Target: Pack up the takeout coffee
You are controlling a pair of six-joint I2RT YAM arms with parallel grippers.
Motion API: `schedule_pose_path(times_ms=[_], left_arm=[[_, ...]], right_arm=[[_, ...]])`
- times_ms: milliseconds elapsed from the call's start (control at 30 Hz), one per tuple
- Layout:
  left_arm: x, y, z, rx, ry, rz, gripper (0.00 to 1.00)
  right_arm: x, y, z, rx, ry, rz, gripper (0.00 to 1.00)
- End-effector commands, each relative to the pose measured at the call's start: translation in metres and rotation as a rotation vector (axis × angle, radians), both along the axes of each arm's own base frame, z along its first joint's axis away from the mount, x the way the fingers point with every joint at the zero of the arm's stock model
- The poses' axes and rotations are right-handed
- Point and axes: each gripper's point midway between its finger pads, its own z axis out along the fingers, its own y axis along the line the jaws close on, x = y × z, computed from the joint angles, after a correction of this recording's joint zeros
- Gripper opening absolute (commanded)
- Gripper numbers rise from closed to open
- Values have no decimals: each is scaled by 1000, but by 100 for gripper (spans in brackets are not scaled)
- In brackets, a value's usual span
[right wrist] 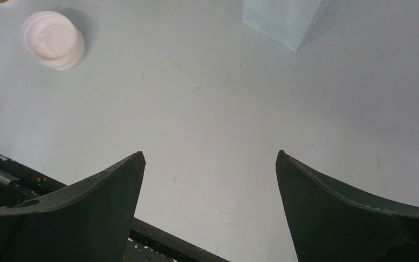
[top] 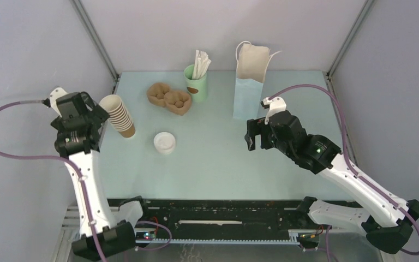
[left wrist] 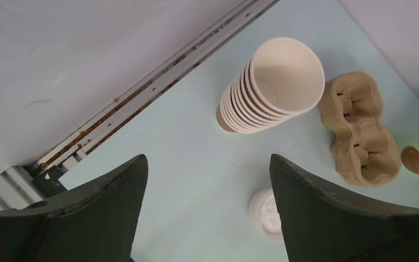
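Note:
No lidded brown cup shows in any view. A tall stack of nested brown cups (top: 119, 114) stands at the left, also in the left wrist view (left wrist: 270, 84). A small white lid pile (top: 164, 142) lies mid-table; it also shows in the left wrist view (left wrist: 263, 213) and the right wrist view (right wrist: 53, 39). A tall pale-blue paper bag (top: 249, 82) stands open at the back; its foot shows in the right wrist view (right wrist: 283, 19). My left gripper (top: 99, 117) (left wrist: 207, 158) is open and empty, just left of the cup stack. My right gripper (top: 252, 139) (right wrist: 207, 154) is open and empty, in front of the bag.
A brown pulp cup carrier (top: 168, 98) (left wrist: 360, 128) lies behind the lids. A mint-green cup with white sticks (top: 196, 81) stands beside it. Grey walls close in the table on the left, back and right. A black rail (top: 223, 210) runs along the near edge.

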Motion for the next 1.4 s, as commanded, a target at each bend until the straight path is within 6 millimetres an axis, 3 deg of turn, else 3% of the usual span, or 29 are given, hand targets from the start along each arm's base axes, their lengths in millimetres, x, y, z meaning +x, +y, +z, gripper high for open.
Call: schedule_pose_path(times_ms=[0,133,333,467,600,967,1367], left_arm=[[31,6,13,-45,-60,-23,86],[63,7,5,-105,10,-71,71],[93,10,-7,-170,44,-80,65],[106,10,-18,-220,89,-84,46],[107,14,-19,-224,122,-62,44],[94,30,-50,-208,249,46,42],[116,31,-54,-220,244,6,37]], right_arm=[[2,6,11,33,-49,63,100],[6,0,6,20,-62,66,100],[11,-9,2,34,-64,63,100],[12,-14,4,78,-66,63,100],[12,-20,7,88,-79,49,100],[11,-15,7,104,-76,69,100],[11,-15,5,106,-69,70,100]])
